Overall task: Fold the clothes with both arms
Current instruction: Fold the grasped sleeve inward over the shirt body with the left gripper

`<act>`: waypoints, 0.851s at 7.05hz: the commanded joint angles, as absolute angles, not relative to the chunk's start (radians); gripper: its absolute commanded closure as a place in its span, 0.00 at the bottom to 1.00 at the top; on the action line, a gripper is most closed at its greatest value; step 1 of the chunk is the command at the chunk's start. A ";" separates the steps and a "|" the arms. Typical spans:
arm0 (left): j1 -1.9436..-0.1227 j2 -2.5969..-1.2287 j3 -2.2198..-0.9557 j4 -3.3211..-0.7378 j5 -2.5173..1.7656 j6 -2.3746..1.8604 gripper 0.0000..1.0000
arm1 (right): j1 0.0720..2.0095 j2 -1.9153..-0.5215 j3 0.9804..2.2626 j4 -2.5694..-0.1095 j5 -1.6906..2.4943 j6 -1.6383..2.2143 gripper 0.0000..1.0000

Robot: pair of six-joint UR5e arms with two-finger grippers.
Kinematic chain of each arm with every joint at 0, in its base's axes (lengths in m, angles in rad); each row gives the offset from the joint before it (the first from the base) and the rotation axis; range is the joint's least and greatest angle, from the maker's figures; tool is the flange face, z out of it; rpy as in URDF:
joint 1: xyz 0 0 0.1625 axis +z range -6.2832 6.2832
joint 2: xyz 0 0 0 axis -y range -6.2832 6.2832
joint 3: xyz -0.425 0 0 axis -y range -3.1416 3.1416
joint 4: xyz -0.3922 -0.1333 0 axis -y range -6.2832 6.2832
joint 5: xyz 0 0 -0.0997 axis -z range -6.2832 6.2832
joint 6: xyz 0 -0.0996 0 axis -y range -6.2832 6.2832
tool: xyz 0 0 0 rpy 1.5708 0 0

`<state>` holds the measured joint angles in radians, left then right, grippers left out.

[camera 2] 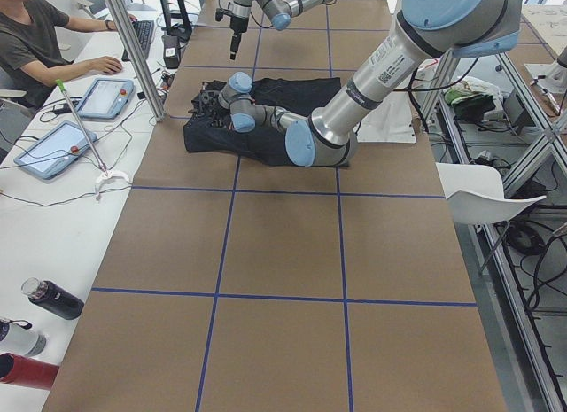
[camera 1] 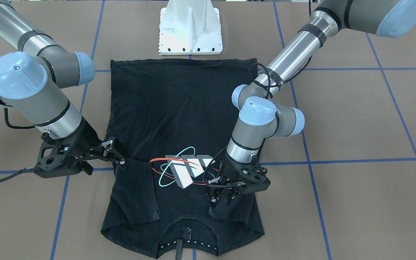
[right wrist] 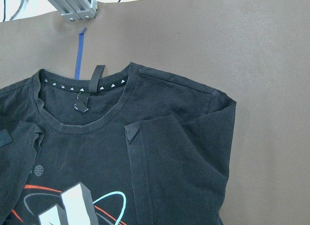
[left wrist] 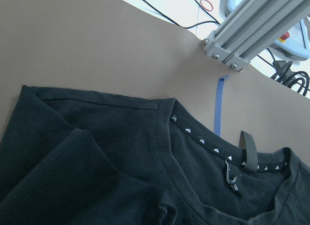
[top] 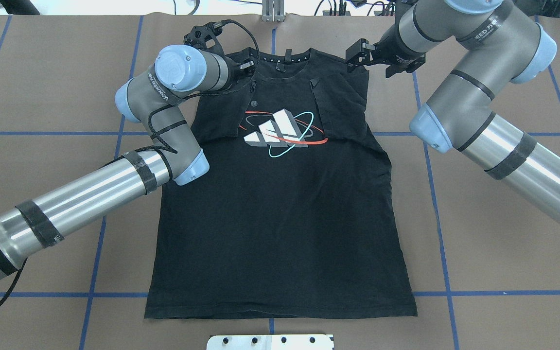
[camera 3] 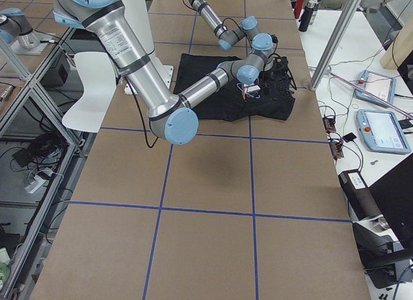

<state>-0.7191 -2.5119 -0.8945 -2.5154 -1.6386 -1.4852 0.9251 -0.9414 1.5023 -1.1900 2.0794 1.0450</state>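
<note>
The black T-shirt (camera 1: 179, 108) (top: 280, 218) lies flat on the table, logo (top: 280, 129) up, collar (top: 285, 56) towards the far edge from the robot. Both sleeves are folded inward onto the chest. My left gripper (camera 1: 222, 204) (top: 248, 73) hangs low over its folded sleeve (top: 221, 112) beside the collar; its fingers look spread apart. My right gripper (camera 1: 116, 152) (top: 358, 56) is open just off the shirt's edge at the shoulder, beside the other folded sleeve (right wrist: 179, 162), which lies flat. Neither wrist view shows any fingers.
The white pedestal base (camera 1: 190, 32) stands just past the shirt's hem. Blue tape lines (top: 426, 170) cross the brown table cover. An aluminium frame post (left wrist: 252, 31) rises beyond the collar edge. A person (camera 2: 35, 40) sits at a side desk with tablets (camera 2: 53, 146) and bottles (camera 2: 53, 299).
</note>
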 commanded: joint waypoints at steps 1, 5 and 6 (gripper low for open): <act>-0.730 -2.511 -0.919 -2.536 -1.643 -1.496 0.00 | 0.925 -0.940 1.502 -1.189 2.079 1.048 0.00; -0.748 -2.392 -1.119 -2.520 -1.737 -1.500 0.00 | 0.928 -0.942 1.505 -1.189 2.095 1.057 0.00; -0.767 -2.331 -1.182 -2.519 -1.787 -1.497 0.00 | 0.930 -0.942 1.505 -1.189 2.103 1.057 0.00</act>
<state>-0.7496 -2.3961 -1.1074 -2.5237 -1.7283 -1.5001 0.9285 -0.9414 1.5045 -1.1889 2.0940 1.0555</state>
